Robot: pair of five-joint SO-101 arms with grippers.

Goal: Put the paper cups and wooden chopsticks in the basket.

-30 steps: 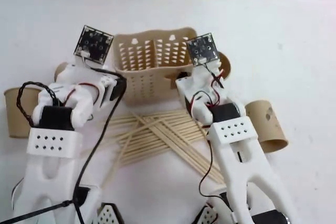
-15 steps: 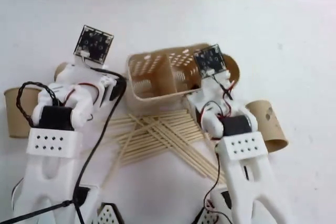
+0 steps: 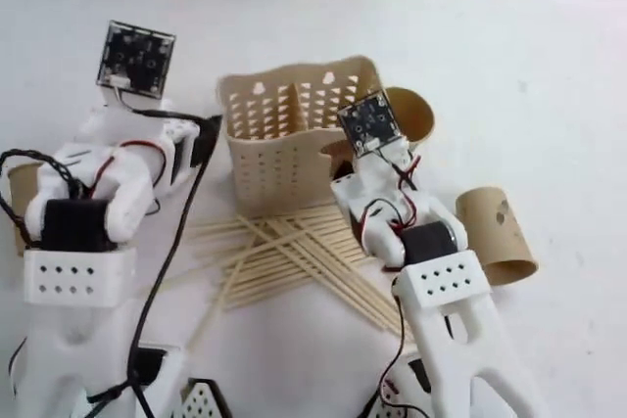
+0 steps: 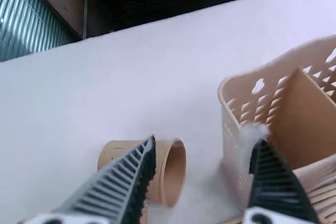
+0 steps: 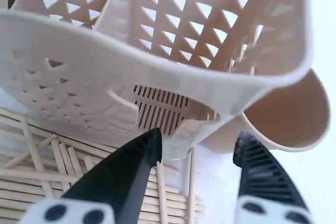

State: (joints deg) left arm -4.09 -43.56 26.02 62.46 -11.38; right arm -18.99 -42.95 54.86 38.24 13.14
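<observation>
- Left gripper (image 4: pixel 202 182) hangs low over the table (image 3: pixel 549 66), jaws spread wide, nothing between them.
- Just past one of its jaw tips lies a tipped cup (image 4: pixel 167 167), flat on its side with its mouth turned toward the basket (image 3: pixel 284 159). The cup sits in line with that jaw, its mouth end showing in the gap beyond the tips.
- The basket's corner stands just beside the other left jaw, apart from the tipped cup.
- Over to the right gripper (image 5: pixel 200 140): jaws parted, and the basket's lower corner sits right in the opening between them. Whether either jaw presses the wall, I cannot tell.
- A rear cup (image 3: pixel 411 113) lies tucked against that same basket corner, next to the right gripper's outer jaw, open mouth showing.
- The basket stands upright mid-table between the two arms, with its divider showing and nothing seen inside it.
- Wooden chopsticks (image 3: pixel 284 252) lie in a loose crossed heap on the table right in front of the basket, under the right arm, below and behind its jaws.
- A right-hand cup (image 3: pixel 495 234) lies on its side just beside the right arm, well back from the gripper.
- A far-left cup (image 3: pixel 15 208) peeks out at the table's edge, partly hidden by the left arm.
</observation>
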